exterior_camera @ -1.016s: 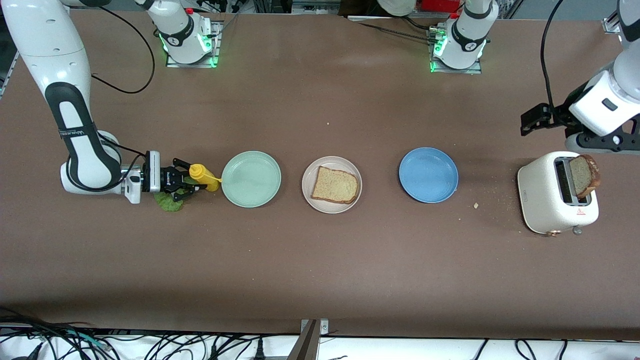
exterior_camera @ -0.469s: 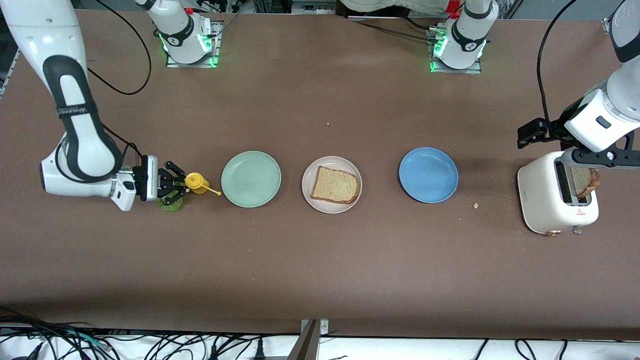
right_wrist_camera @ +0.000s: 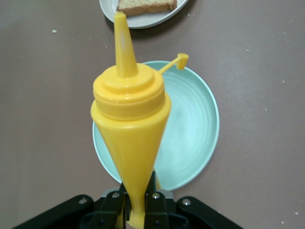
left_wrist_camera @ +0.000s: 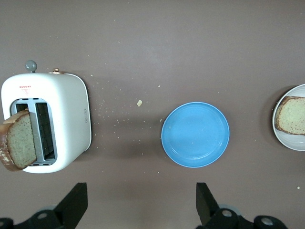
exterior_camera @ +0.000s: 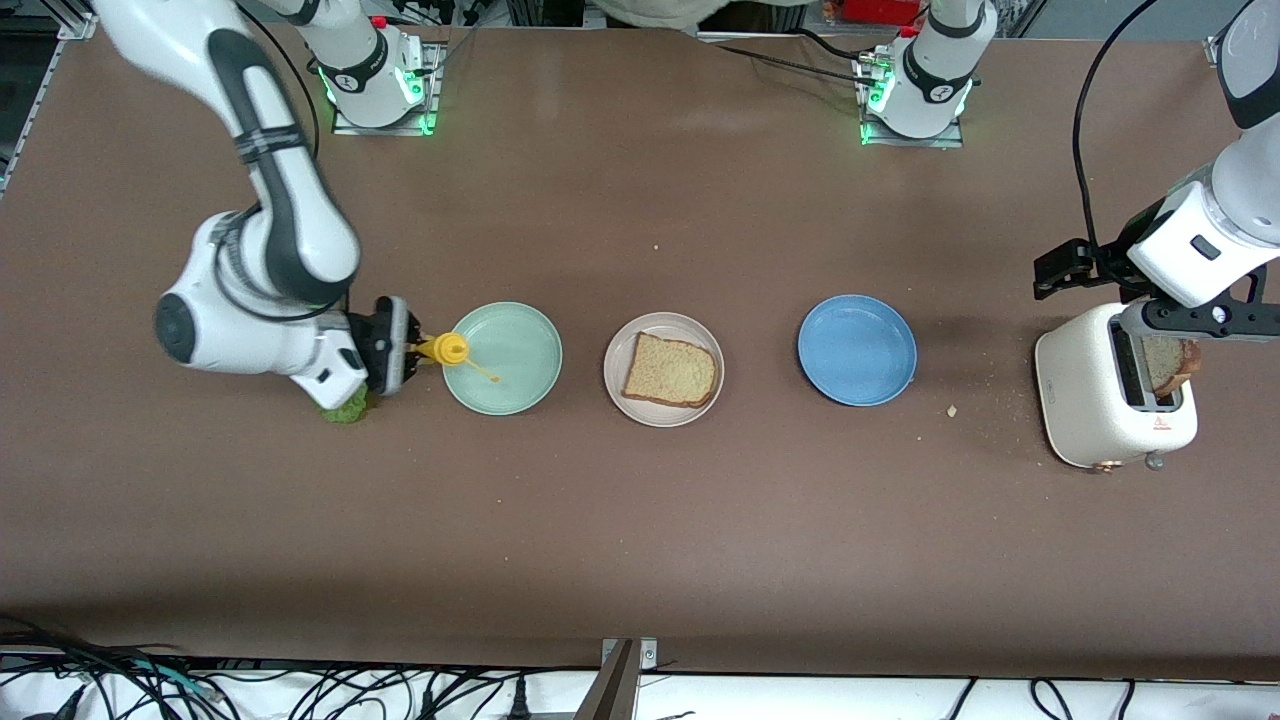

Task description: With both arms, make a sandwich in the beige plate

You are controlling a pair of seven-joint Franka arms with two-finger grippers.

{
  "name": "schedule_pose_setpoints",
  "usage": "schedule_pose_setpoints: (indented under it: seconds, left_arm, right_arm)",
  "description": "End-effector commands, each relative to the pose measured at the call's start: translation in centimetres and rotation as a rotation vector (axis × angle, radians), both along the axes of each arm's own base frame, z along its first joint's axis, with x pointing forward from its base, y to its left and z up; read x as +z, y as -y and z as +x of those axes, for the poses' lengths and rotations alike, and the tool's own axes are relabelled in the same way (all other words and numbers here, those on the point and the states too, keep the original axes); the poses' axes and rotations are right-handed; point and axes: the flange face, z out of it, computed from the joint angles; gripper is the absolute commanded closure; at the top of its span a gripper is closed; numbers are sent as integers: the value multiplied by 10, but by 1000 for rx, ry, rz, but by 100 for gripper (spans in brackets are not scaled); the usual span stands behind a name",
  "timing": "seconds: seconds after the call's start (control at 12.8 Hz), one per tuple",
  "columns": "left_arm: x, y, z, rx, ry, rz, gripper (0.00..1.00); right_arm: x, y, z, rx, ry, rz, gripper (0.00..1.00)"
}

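Observation:
The beige plate [exterior_camera: 664, 369] sits mid-table with one bread slice [exterior_camera: 671, 370] on it; both also show in the right wrist view [right_wrist_camera: 143, 19]. A second slice [exterior_camera: 1170, 362] stands in the white toaster [exterior_camera: 1105, 400], also in the left wrist view [left_wrist_camera: 19, 145]. A green lettuce leaf [exterior_camera: 345, 407] lies on the table, partly hidden under the right arm. My right gripper [exterior_camera: 410, 352] is shut on a yellow squeeze bottle [right_wrist_camera: 128, 124], held over the mint-green plate's [exterior_camera: 502, 358] edge. My left gripper [exterior_camera: 1085, 262] is open, in the air beside the toaster.
A blue plate [exterior_camera: 857, 349] lies between the beige plate and the toaster. Crumbs [exterior_camera: 951, 410] are scattered on the brown table near the toaster. Cables run along the table's front edge.
My right gripper has lifted the yellow bottle and carried it toward the mint-green plate; the arm has swung upward. The left gripper came down beside the toaster, then held still.

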Motion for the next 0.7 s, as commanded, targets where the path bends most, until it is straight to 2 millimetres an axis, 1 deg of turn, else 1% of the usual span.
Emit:
schedule_pose_setpoints:
  seconds: [0.0,0.08,0.31,0.47,0.63]
  left_arm:
    - [4,-4,4,-22,11,27,0]
    - [4,-5,5,-22,11,29,0]
    - [3,-5,5,-20,10,29,0]
    - [3,-7,5,-17,9,27,0]
    - [3,-7,5,-17,9,27,0]
  right_arm:
    - [43,-73,-18,-35,63,-216,100]
    - [45,-108,-31,-19,96,-305,100]
    - [32,-194,-72,-27,142,-537,100]
    - [26,-251,-85,-14,165,-691,100]
    - [15,-291,-93,-12,195,-819,100]
